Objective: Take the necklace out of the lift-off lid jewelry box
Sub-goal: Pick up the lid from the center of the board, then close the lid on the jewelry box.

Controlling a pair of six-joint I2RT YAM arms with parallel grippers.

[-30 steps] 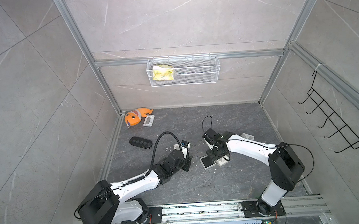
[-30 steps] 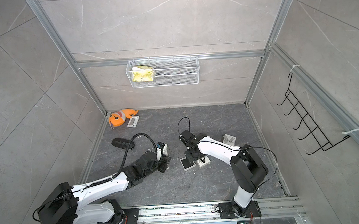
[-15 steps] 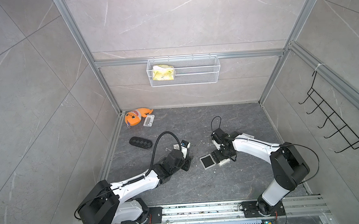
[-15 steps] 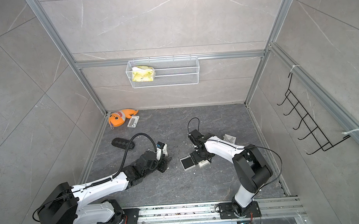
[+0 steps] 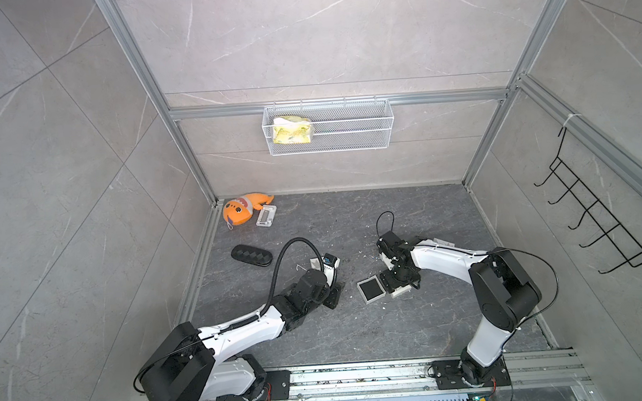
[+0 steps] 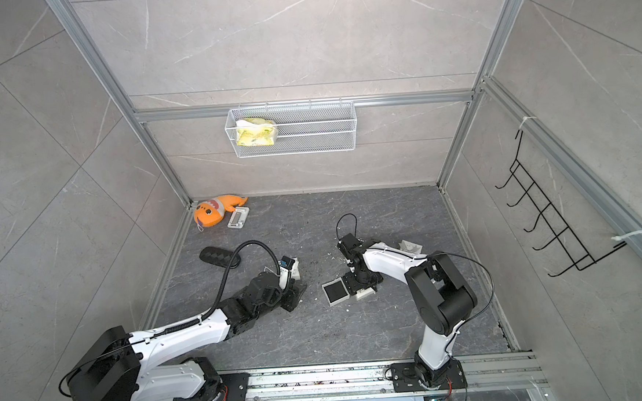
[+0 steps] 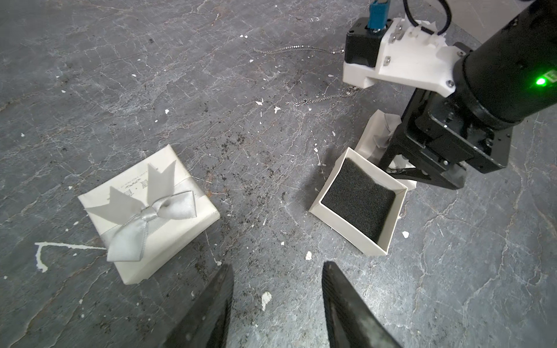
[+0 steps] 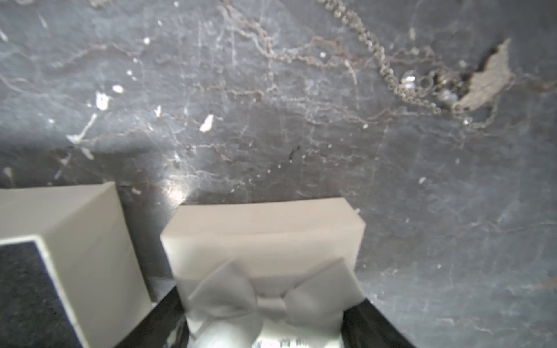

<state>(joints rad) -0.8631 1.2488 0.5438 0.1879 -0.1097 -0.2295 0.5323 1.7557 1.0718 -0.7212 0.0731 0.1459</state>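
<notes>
Box (image 7: 346, 230): open, black foam (image 7: 358, 195) showing.
Necklace (image 7: 324, 98): on the bench (image 7: 180, 90), near its middle, outside the box.
Left claw (image 7: 277, 265): spread.
Right claw (image 8: 268, 304): straddles bowed lid (image 8: 262, 229); pinch unclear.

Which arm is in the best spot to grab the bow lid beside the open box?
Right. The right gripper straddles the white cardboard lid with the grey bow, beside the open white box with black foam. The left gripper hangs open, farther off.
</notes>
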